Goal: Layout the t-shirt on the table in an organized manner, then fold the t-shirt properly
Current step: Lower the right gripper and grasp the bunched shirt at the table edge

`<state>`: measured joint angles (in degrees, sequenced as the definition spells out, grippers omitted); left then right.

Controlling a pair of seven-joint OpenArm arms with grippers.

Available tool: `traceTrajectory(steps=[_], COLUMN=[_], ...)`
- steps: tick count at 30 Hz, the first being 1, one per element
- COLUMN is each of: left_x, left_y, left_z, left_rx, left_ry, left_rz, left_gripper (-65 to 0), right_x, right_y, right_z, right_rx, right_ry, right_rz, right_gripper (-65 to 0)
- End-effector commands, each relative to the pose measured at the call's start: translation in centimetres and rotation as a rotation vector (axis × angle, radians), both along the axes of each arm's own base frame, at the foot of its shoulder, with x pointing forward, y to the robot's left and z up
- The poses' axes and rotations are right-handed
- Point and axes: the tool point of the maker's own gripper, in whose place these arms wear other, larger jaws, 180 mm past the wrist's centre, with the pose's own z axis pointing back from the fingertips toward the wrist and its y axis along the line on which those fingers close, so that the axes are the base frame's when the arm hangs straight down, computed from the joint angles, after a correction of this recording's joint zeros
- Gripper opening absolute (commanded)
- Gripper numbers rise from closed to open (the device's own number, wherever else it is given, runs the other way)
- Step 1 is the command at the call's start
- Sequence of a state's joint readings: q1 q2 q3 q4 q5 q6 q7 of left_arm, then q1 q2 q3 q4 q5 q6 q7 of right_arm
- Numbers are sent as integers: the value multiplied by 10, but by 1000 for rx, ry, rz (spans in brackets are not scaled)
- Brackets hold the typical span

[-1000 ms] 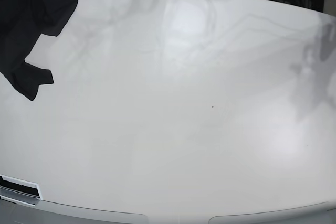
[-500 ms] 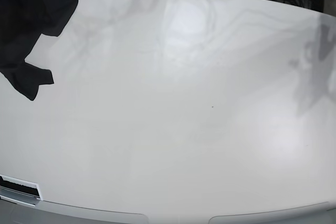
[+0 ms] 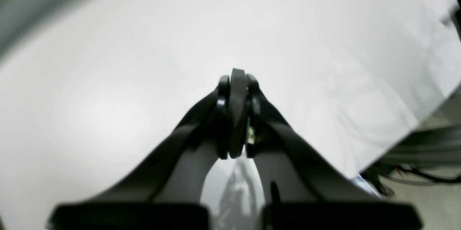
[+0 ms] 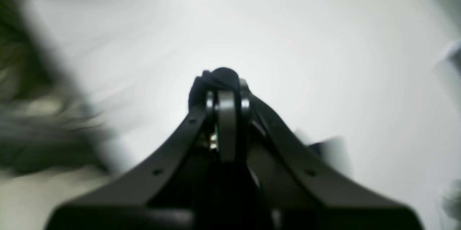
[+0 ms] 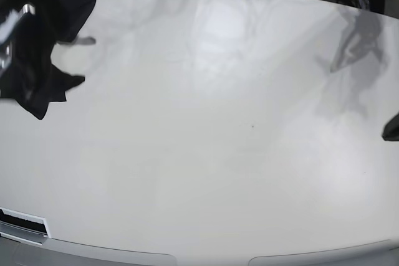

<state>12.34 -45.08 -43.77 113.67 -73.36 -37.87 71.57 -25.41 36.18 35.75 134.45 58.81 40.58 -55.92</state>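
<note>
A: Checking grippers: left gripper clamped together on nothing over bare table; right gripper closed, dark cloth bunched at its tip, looks like the t-shirt.

B: Shirt's crumpled at the far corner. Risk?

A: Thin pinch could slip; fabric may drag off the edge.

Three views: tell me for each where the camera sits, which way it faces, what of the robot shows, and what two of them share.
Base: fixed high at the near edge, facing across the table toward the black t-shirt at far left; a blurred piece of the robot crosses the shirt.
Left wrist: rides behind the left hand, looking down its shut fingers onto bare tabletop.
Right wrist: behind the right hand, shut on dark cloth, apparently the shirt; blurred.
Shared: both wrist views look onto the same white table, also in base.
</note>
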Motion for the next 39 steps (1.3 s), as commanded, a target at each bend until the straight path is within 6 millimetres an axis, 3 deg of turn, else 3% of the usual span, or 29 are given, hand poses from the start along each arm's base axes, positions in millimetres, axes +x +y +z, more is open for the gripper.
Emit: traceTrajectory(steps=[1, 4, 6, 11, 15, 16, 18, 21, 23, 26, 32, 39], left_x=[3, 1, 0, 0, 2, 3, 4, 4, 4, 4, 4, 6], left_y=[-5, -15, -17, -15, -8, -7, -7, -8, -8, -8, -8, -10], left_z=[7, -14, -26, -46, -51, -52, -51, -49, -49, -49, -49, -46], left_rx=[-3, 3, 0, -26, -48, -54, -63, -70, -70, -70, -69, -83], left_ry=[-31, 12, 48, 101, 118, 120, 115, 112, 112, 111, 112, 96], left_rz=[-25, -55, -56, -39, -10, -2, 3, 0, 0, 0, 0, -1], left_gripper=[-650, -650, -650, -650, -650, -650, -650, -650, -650, -650, -650, -650], right_x=[19, 60, 93, 178, 242, 253, 271, 287, 293, 293, 287, 288], right_y=[5, 12, 0, -42, -96, -107, -125, -158, -176, -181, -134, -175], right_z=[27, 69, 82, 76, 69, 67, 65, 77, 87, 98, 114, 89], right_rx=[-11, -87, -63, -38, -20, -4, 25, 92, 122, 151, 217, 90], right_ry=[-142, -389, -436, -378, -297, -270, -223, -200, -194, -144, -93, -58], right_rz=[22, 2, -76, -227, -408, -438, -482, -605, -672, -701, -422, -663], right_gripper=[-650, -650, -650, -650, -650, -636, -531, -306, -234, -232, -232, -235])
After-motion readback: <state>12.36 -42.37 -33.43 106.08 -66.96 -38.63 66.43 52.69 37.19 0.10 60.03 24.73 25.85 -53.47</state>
